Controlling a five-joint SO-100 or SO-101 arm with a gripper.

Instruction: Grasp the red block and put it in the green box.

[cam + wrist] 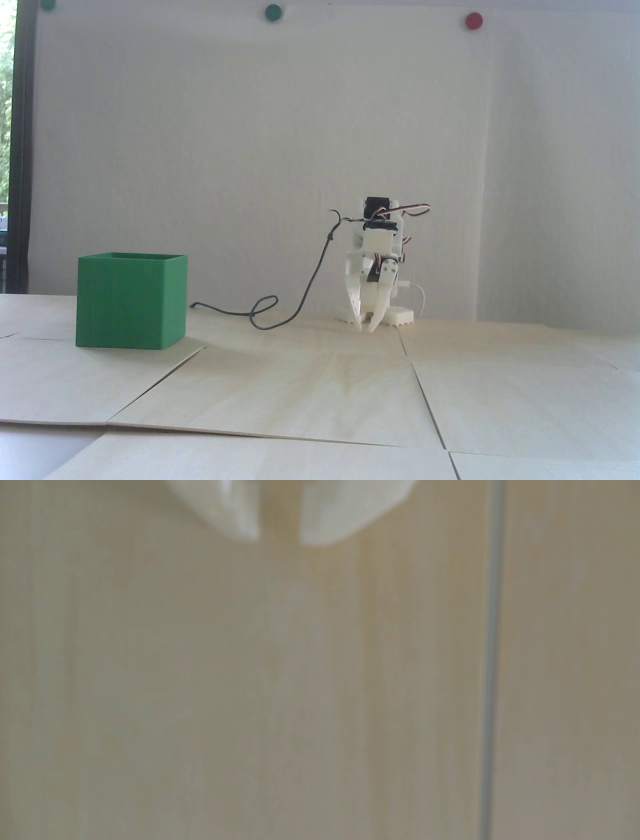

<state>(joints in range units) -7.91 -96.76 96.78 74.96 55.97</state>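
Pale wood table (320, 390), white wall (300, 125), green box (131, 301)

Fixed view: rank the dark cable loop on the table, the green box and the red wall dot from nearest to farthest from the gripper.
Judged from the gripper, tips down near the table:
1. Dark cable loop, on the table just to its left.
2. Green box, further left on the table.
3. Red wall dot, high on the wall, up and to the right.
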